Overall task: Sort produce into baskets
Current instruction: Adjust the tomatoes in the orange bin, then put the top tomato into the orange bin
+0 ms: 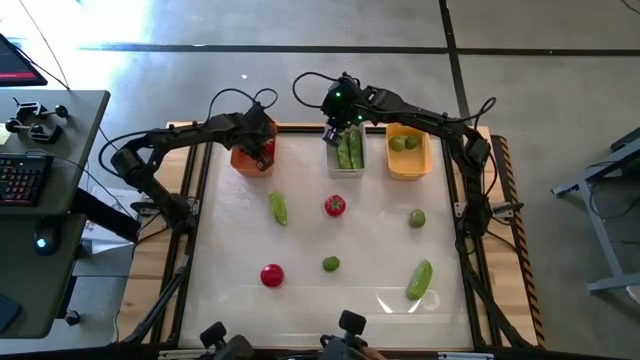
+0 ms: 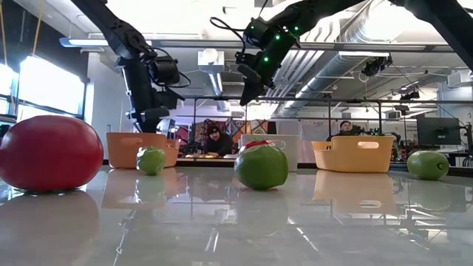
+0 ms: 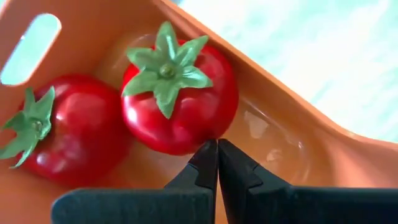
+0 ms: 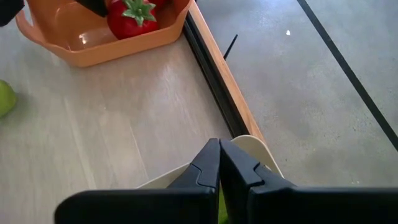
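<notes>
The left gripper (image 3: 217, 144) has its fingers pressed together, empty, tips just beside a tomato (image 3: 179, 99) in the orange-red basket (image 1: 250, 157); a second tomato (image 3: 65, 127) there is partly cut off. The right gripper (image 4: 219, 144), fingers also closed on nothing, hangs over the pale grey basket (image 1: 349, 155), whose cucumbers (image 1: 350, 150) it partly hides. Limes (image 1: 404, 143), probably two, lie in the yellow-orange basket (image 1: 408, 165). More produce lies scattered on the bench (image 1: 330, 300).
</notes>
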Controlling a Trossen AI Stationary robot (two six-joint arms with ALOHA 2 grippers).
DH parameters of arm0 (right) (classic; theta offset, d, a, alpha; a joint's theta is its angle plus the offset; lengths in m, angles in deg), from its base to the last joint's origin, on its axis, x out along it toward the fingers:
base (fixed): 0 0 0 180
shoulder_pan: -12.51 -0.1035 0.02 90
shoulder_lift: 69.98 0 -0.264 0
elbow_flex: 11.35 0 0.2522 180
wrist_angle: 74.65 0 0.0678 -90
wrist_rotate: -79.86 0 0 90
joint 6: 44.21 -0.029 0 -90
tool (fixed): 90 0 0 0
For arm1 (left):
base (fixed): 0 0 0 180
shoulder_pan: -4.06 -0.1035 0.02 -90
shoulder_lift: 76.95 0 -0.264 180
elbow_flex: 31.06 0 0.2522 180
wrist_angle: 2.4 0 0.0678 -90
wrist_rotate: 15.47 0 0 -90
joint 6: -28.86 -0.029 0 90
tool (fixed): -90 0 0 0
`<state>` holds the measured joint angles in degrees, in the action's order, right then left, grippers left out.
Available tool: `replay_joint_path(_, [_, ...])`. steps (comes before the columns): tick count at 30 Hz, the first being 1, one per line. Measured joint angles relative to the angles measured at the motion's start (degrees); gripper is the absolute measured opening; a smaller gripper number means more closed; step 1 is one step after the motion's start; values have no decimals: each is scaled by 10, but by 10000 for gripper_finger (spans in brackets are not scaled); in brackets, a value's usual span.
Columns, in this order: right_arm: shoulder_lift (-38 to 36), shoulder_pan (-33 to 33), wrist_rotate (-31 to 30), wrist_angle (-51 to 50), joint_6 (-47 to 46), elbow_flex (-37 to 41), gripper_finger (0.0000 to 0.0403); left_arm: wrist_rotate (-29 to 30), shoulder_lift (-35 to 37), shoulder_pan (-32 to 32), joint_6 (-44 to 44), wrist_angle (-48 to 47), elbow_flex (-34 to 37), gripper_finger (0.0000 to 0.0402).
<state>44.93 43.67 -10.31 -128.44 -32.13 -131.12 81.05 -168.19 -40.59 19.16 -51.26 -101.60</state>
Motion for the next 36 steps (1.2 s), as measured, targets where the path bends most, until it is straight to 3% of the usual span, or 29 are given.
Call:
replay_joint_path(12, [0, 0, 0, -2, 0, 0, 0, -12, 1, -19, -14, 53, 0, 0])
replay_joint_path(17, [0, -3, 32, 6, -5, 0, 0, -13, 1, -19, -15, 54, 1, 0])
replay_joint_path(25, [0, -22, 36, 21, -6, 0, 0, -11, 2, -29, -30, 74, 38, 0])
replay_joint_path(36, [0, -39, 36, 35, -5, 0, 0, -5, 75, -51, -30, 85, 47, 0])
